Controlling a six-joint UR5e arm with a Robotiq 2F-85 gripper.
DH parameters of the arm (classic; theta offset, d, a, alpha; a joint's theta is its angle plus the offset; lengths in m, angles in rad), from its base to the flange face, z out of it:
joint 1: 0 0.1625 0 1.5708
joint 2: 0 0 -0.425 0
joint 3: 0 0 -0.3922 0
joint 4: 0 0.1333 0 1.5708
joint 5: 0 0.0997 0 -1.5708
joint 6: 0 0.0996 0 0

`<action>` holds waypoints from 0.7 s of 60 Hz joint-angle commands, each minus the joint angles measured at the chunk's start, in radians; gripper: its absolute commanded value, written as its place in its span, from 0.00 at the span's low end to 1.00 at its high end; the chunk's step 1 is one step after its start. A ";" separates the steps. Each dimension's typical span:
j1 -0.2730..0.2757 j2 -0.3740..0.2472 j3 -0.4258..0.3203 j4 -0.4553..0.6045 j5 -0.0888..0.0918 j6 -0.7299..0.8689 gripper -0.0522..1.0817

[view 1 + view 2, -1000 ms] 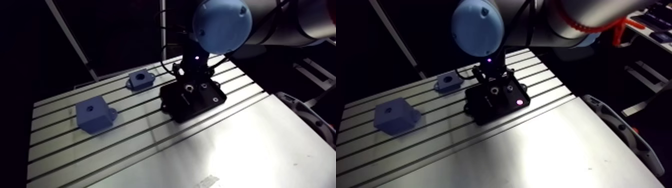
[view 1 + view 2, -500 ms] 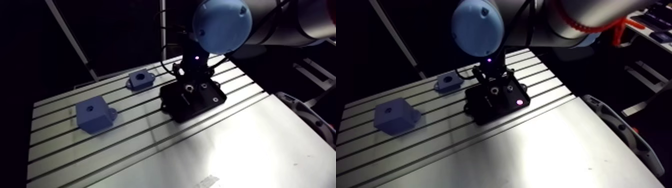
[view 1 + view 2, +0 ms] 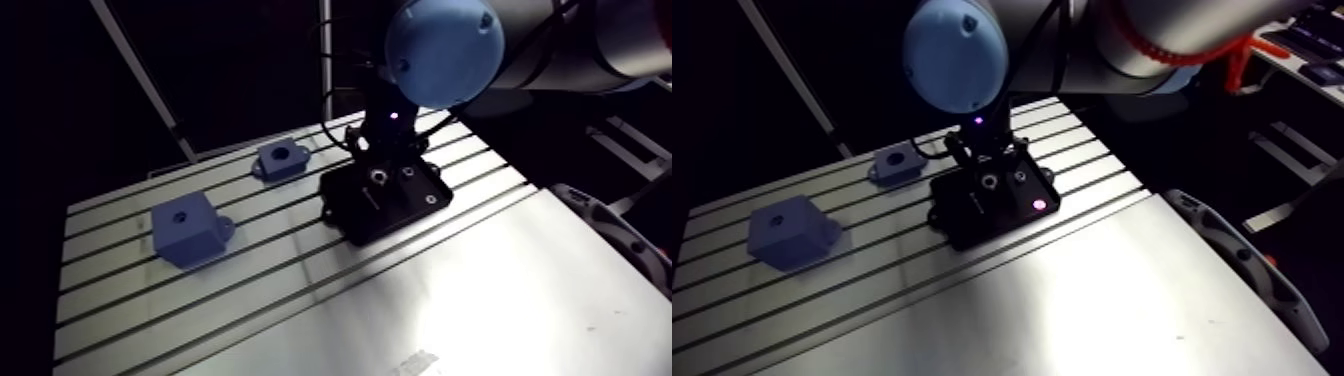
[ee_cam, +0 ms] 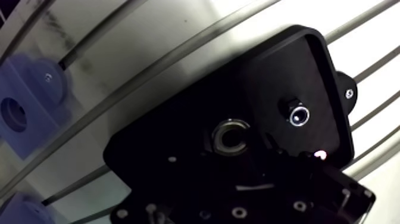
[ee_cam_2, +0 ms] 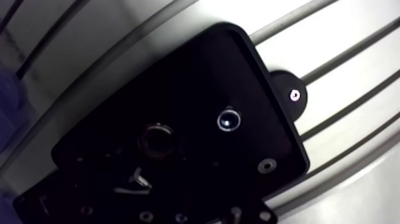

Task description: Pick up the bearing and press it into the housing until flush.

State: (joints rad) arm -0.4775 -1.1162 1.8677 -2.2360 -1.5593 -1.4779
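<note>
From my seat, the pincer [image 3: 378, 158] hangs low over the black housing [image 4: 286, 65], which lies flat on the slotted table [image 3: 450, 300]. In the wrist view its body is a dark mass against the dark plate, so I cannot tell whether it is apart, together or clamped on anything.

The bearing [image 4: 231, 136] shows just ahead of the pincer, close under it. It is a small metal ring with a dull silvery outer band, a brownish inner band and a dark bore. It sits in a round pocket near the middle of the housing and looks level rather than tilted. I cannot judge from here whether its face is flush with the plate. Nothing I can make out is touching its upper face.

The housing is a rounded black slab with a raised lip along its edge. A small bright stud [image 4: 297, 114] stands on it beyond the bearing, further from the pincer, apart from the ring. A rounded mounting ear [image 4: 347, 90] with a pale screw head juts from the far side of the slab.

Off to one side of the pincer, clear of the housing, are two blue pieces. A flat blue block [image 3: 280, 158] with a round hole in its top lies near, and a taller blue block [image 3: 188, 232] lies well apart from the pincer. Both rest on the table across its slots.
</note>
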 commanded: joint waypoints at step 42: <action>0.002 -0.094 -0.012 0.077 0.004 -0.052 0.62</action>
State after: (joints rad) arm -0.4772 -1.1644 1.8608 -2.2103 -1.5571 -1.4855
